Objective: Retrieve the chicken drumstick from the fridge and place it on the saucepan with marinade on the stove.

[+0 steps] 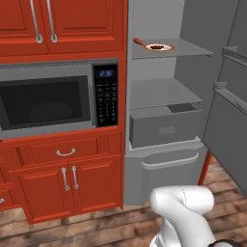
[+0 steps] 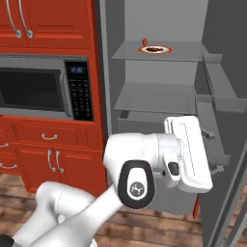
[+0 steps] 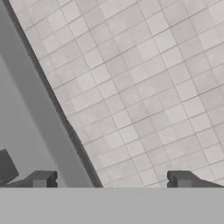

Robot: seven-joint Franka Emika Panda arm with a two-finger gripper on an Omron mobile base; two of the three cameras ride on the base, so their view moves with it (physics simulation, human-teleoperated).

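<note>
Two dark finger tips of the two-finger gripper point(image 3: 111, 179) stood spread wide apart, holding nothing, over pale checked tiling beside a grey panel. Farther off, the tall grey fridge point(image 1: 164, 125) stood with its door swung aside, a black-fronted microwave point(image 1: 58, 99) left of it; its display was unreadable. On the top shelf, the small dark brown chicken drumstick point(image 1: 156, 47) lay on a white orange-rimmed plate point(image 1: 168, 47), a short orange stick point(image 1: 139, 42) beside; its long axis could not be told.

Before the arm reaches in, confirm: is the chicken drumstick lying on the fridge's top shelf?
Yes, the chicken drumstick lies on a white plate on the top shelf of the open fridge.
</note>
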